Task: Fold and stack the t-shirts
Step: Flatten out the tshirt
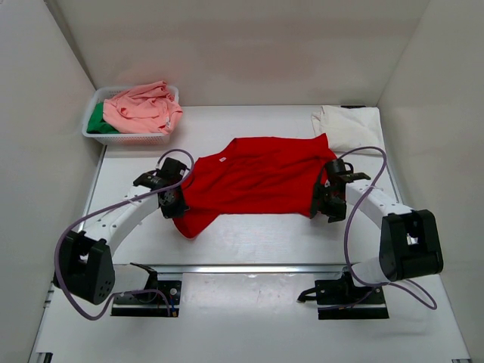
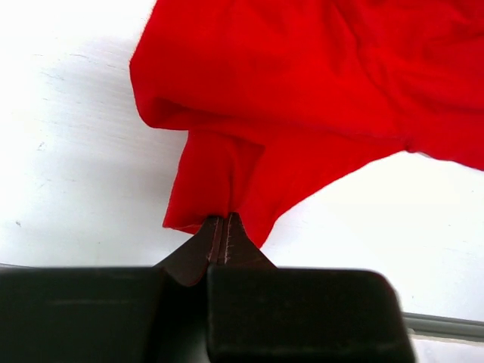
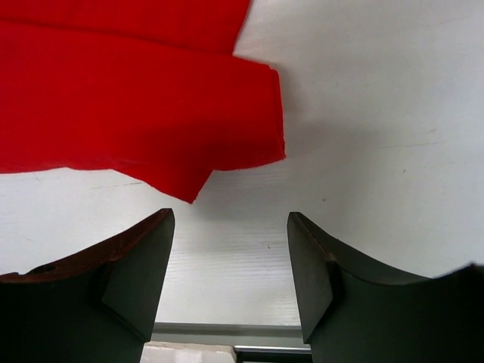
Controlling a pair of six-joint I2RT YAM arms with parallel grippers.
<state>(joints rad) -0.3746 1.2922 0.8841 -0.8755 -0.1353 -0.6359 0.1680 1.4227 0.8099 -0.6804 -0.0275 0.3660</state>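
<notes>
Top view: red t-shirt [image 1: 253, 181] lies spread mid-frame on the white desk [image 1: 249, 242], lower-left corner bunched. There the left hand [image 2: 224, 231] is clamped tight on the hem, cloth pinched btwn its tips. At the shirt's right side the right hand [image 3: 231, 223] stands parted w/ nothing in it; a folded red edge lies just ahead, apart from the fingers. Upper left: salmon-pink t-shirt [image 1: 144, 110] & green t-shirt [image 1: 96, 121] in a white mesh basket [image 1: 125, 138]. Upper right: cream-white t-shirt [image 1: 346, 128] on the desk.
</notes>
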